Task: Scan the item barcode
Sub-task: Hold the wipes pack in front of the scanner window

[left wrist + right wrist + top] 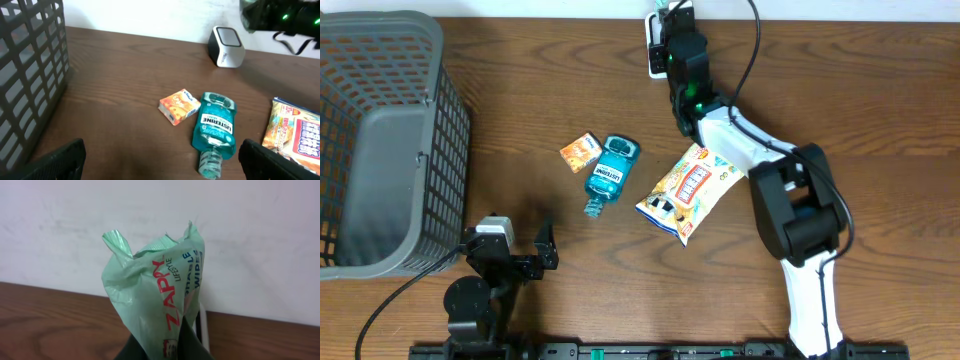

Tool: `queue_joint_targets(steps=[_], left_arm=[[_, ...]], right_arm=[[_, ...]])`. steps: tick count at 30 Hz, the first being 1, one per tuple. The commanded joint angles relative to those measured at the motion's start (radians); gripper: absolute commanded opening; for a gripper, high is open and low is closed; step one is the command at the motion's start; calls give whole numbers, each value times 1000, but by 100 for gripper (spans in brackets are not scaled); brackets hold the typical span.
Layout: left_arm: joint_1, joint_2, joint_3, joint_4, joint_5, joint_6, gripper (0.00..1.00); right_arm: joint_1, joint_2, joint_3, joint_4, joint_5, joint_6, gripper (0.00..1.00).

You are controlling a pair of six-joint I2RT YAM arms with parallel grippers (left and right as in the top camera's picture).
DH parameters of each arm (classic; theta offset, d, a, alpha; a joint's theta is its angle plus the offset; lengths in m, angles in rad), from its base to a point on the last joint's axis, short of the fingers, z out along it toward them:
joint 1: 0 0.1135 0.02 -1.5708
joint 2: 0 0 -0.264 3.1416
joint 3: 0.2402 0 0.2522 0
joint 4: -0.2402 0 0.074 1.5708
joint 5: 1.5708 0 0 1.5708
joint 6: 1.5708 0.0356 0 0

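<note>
Green plastic is in the middle of the right wrist view. The right gripper (167, 345) is clamping the lower end of a crumpled wipes pack (155, 275), with its jaws nearly closed on it. The pack is standing upright above the fingers, and its red and blue print is facing the camera. A white scanner (653, 45) is standing just beside this gripper, at the far edge of the table (880, 90).

The left gripper (165, 170) is hovering well above the table with its jaws spread wide and is holding nothing. Nearest ahead of it, a blue mouthwash bottle (216, 131) is lying flat with its cap pointing toward the gripper. An orange box (179, 106) is lying just beside the bottle, on its left. A snack bag (295, 132) is lying ahead to the right. A grey basket (30, 75) is standing to the left. The scanner is sitting farthest ahead.
</note>
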Motion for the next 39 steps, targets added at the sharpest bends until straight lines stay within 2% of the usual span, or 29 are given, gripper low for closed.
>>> queue_joint_targets(steps=[1,10,24,39], left_arm=[[3,-3,12,1,5,20,98],[3,-3,12,1,6,20,98],[3,-3,12,1,6,20,98],[3,-3,12,1,6,20,98]], right_arm=[[6,78,74,6,16,-11,1],[24,229,277,-27,98,-12,1],[24,236,282,-19,133,-66,1],[19,320,283,60,192,-116,1]])
